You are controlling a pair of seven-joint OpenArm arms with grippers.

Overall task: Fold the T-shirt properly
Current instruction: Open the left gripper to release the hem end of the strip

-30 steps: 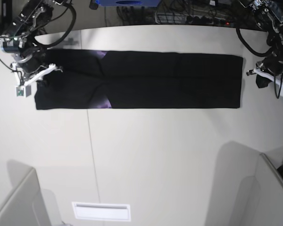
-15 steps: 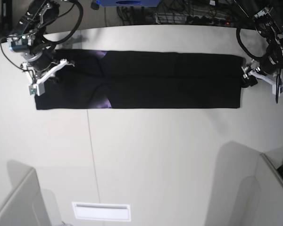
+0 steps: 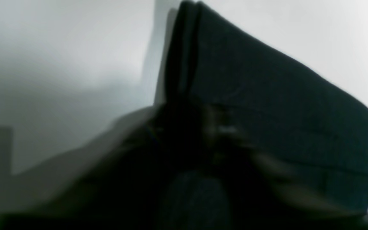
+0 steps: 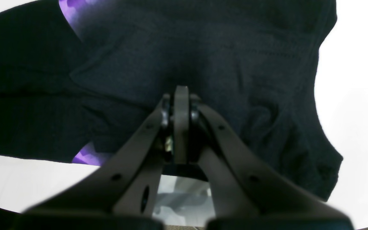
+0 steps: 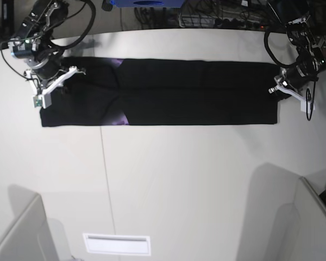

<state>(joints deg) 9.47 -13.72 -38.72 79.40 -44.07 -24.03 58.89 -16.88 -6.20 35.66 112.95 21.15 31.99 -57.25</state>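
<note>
The T-shirt point(image 5: 168, 100) is lying in a long strip across the far part of the counter point(image 5: 168, 185). My left tool point(image 3: 184, 137) is reaching its edge; whether it's grasping cloth, I can't tell. My right tool point(image 4: 181, 92) is hovering over the other end, clenched. The right wrist view is showing purple patches clearly; the left wrist view, mostly black folds.

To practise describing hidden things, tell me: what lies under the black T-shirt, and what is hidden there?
The white table shows along the front and back edges of the black T-shirt. Whatever lies beneath its middle is covered and cannot be seen.
</note>
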